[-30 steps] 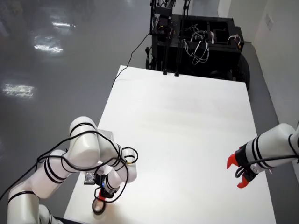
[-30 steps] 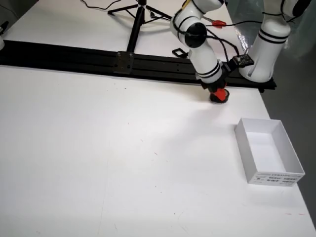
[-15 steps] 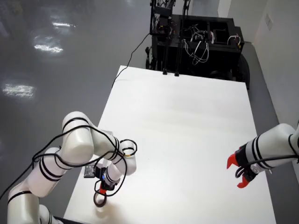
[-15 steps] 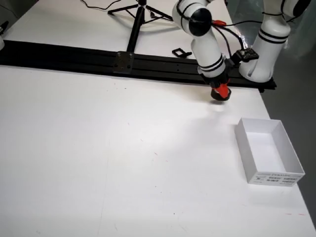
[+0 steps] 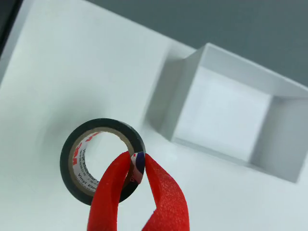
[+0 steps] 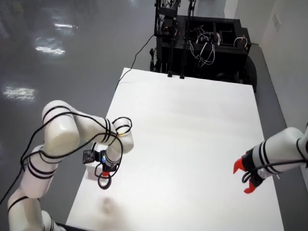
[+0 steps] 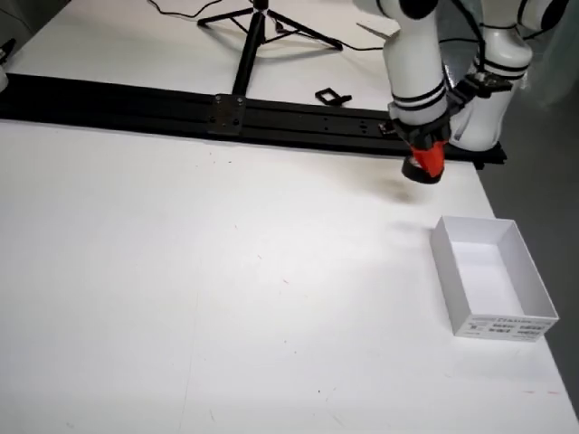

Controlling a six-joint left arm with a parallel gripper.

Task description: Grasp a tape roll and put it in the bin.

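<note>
Fingers: in the view that rides on the gripper we see the red fingers (image 5: 137,166) pinching the wall of the tape roll (image 5: 86,161), one finger inside the ring, one outside.
Tape roll: black, with a white inner liner; it hangs in the fingers above the tabletop (image 5: 72,72), to the left of the bin (image 5: 231,113) in that view.
Bin: white, open-topped, rectangular, nothing visible inside.
View from the side: the bin (image 7: 493,276) sits near the right edge of the tabletop (image 7: 226,271); the red fingertips (image 7: 425,163) hang above and behind it, apart from it. We cannot make out the roll here.
View from above: the working arm's fingers (image 6: 104,174) sit at the left tabletop edge with the roll (image 6: 103,182) a dark ring below them; the bin is mostly hidden under the arm. A second arm (image 6: 274,156) with red fingers rests at the right edge.
Surroundings: black rail (image 7: 226,113) and tripod stand (image 7: 253,27) behind the tabletop; equipment rack (image 6: 202,43) with cables beyond the far end.
Writing: red print on the liner, partly readable as "Vinyl Electrical"; a label on the bin's front wall (image 7: 502,327), too small to read.
</note>
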